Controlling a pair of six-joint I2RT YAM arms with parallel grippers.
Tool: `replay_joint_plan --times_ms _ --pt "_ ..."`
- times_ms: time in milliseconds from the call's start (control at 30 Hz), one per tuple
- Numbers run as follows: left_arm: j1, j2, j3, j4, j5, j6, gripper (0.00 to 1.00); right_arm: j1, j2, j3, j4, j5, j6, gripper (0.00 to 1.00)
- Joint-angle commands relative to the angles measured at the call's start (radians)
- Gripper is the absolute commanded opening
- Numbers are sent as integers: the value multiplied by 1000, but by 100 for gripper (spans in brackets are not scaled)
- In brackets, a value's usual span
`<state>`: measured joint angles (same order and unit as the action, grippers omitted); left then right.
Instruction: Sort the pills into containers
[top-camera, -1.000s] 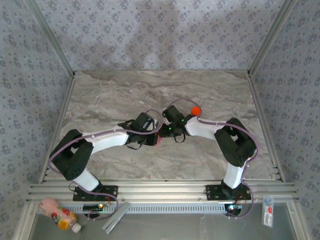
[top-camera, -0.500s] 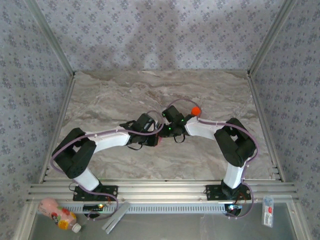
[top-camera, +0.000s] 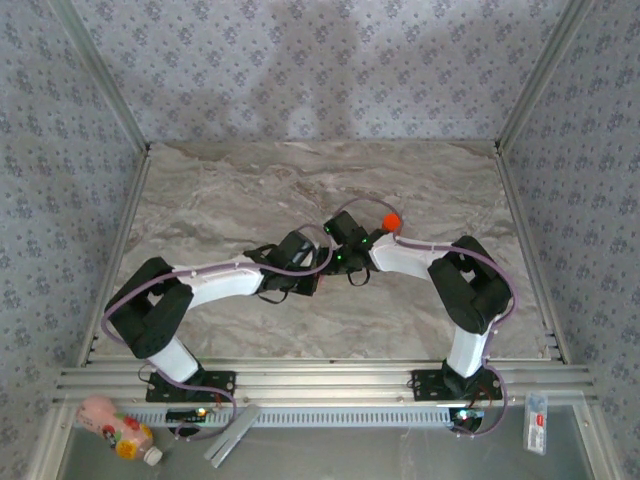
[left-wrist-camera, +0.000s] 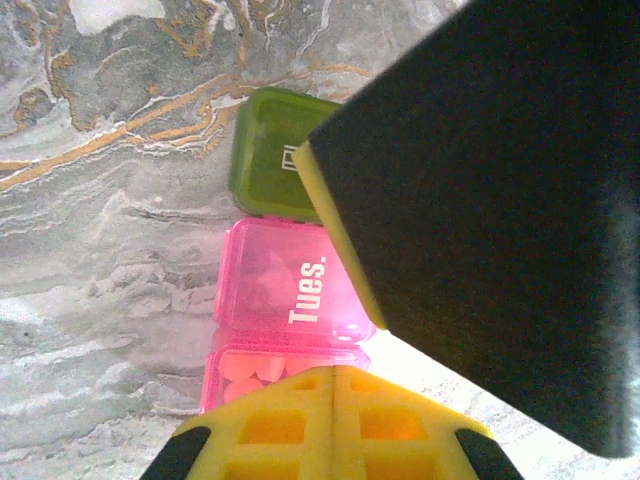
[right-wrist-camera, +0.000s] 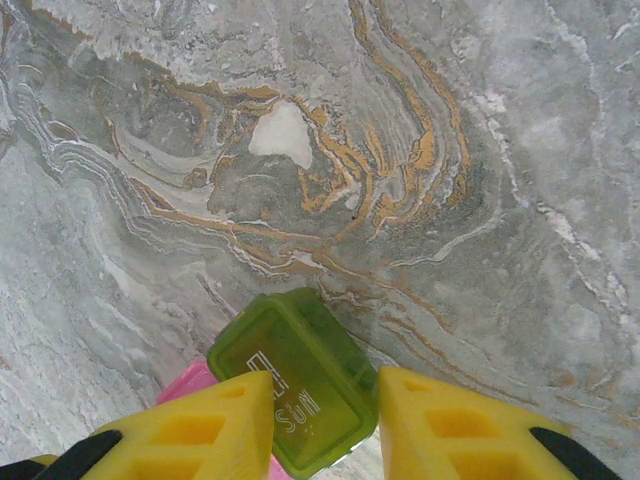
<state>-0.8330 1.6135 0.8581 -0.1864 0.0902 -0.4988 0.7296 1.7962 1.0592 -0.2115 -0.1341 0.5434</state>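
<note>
Two arms reach in from the near edge of a marbled surface (top-camera: 250, 190) and meet near its middle. The left hand (left-wrist-camera: 335, 385) has its yellow fingers pressed together. Their tips are at the near end of a small pill case (left-wrist-camera: 290, 280) lying on the surface; whether they touch it I cannot tell. The nearest part of the case is pink, with pale pills (left-wrist-camera: 262, 366) showing inside. Next comes a pink lid marked "Tues.", then a green half (right-wrist-camera: 290, 345) marked "SUN". The right hand (right-wrist-camera: 325, 392) is clamped on the green half, one yellow finger on each side. Beyond the right wrist sits a small orange object (top-camera: 392, 220).
</note>
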Motion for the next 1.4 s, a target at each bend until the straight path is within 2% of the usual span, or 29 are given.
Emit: replay_joint_plan --times_ms 0,267,567,700,867,967,1033,1100,1167,1200,1367 --pt "-26 57 -1 -80 -59 54 0 17 43 -1 -75 19 7 33" --pt "-36 79 -6 -73 -74 55 0 18 48 0 -80 18 7 33" --pt "-20 -26 67 -110 -141 85 2 10 19 48 -124 -4 4 34" --pt "3 -98 96 -102 -176 94 20 -6 8 76 -132 -16 0 35" --pt "34 -186 136 -93 -229 115 36 -22 -8 124 -158 -27 -12 36" --pt "57 -239 171 -100 -286 137 49 -40 -37 170 -176 -31 -14 38" --pt "78 -271 197 -102 -320 156 61 -55 -64 198 -195 -34 -21 40" --pt "103 -297 231 -107 -354 183 79 -77 -98 233 -215 -39 -30 43" --pt "132 -314 267 -114 -379 215 95 -103 -133 269 -232 -45 -35 49" --pt "148 -319 287 -121 -392 230 100 -121 -154 289 -246 -48 -43 53" --pt "253 -359 337 -105 -453 289 100 -231 -261 371 -303 -50 -86 77"
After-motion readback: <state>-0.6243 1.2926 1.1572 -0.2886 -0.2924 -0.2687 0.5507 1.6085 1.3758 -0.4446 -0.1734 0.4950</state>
